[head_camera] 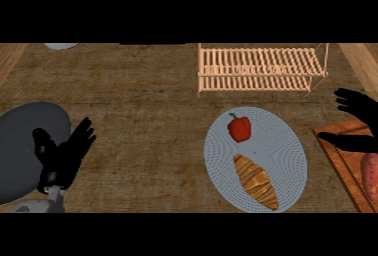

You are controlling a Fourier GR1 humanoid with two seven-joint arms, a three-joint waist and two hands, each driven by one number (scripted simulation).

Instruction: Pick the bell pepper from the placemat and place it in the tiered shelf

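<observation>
Status: pepper (pixel 238 128) on mat (pixel 288 150), untouched; both hands open.
I find it at the mat's far end, pastry (pixel 256 181) at the near end. The shelf (pixel 258 70) stands beyond the mat. The left hand (pixel 66 150) rests well left of it, the right hand (pixel 360 111) just right, fingers relaxed.

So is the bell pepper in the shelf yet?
Out: the bell pepper lies on the placemat, apart from the tiered shelf.
</observation>
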